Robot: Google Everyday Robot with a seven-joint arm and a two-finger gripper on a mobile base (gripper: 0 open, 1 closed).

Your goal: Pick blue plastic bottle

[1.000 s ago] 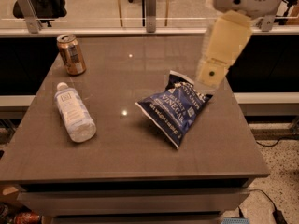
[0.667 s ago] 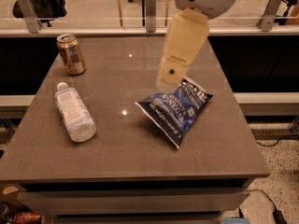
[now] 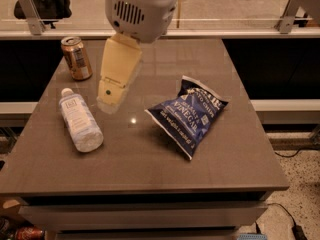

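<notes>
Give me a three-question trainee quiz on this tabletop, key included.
1. True or false: the blue plastic bottle stands upright on the table.
2. What stands near the far left corner, beyond the bottle's cap? A) soda can B) mug C) banana
3. Fill in: the claw hangs over the table between the bottle and the ____.
Key: 1 false, it lies on its side; 2 A; 3 chip bag.
</notes>
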